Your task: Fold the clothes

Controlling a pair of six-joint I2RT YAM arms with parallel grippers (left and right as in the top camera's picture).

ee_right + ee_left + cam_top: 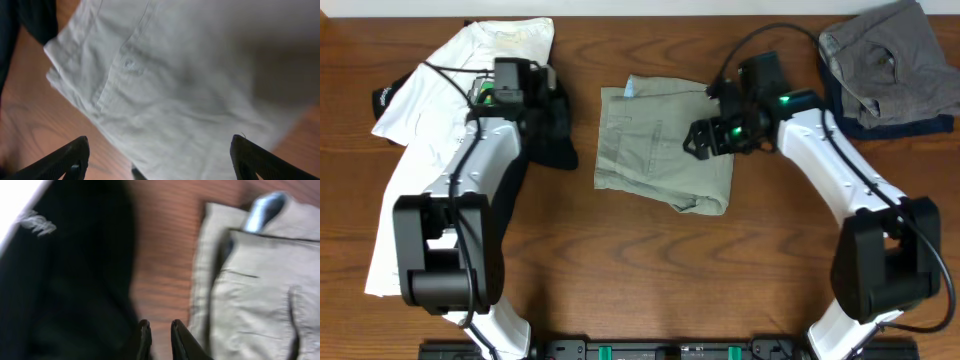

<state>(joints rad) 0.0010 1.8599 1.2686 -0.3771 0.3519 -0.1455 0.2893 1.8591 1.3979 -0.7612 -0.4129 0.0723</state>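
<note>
Folded khaki shorts point(660, 150) lie at the table's middle; they also show in the left wrist view point(255, 290) and fill the right wrist view point(185, 85). My right gripper point(700, 138) hovers open and empty over their right part, fingers wide apart point(159, 155). A black garment point(555, 140) lies left of the shorts, partly under a white shirt point(430, 100). My left gripper point(560, 115) is above the black garment's edge. Its fingers point(159, 332) are nearly together and hold nothing, over bare wood between the black garment point(70, 280) and the shorts.
A crumpled grey garment point(885, 55) lies on a navy one point(910, 125) at the back right corner. The white shirt stretches down the left side under my left arm. Bare wooden table point(660, 280) fills the front.
</note>
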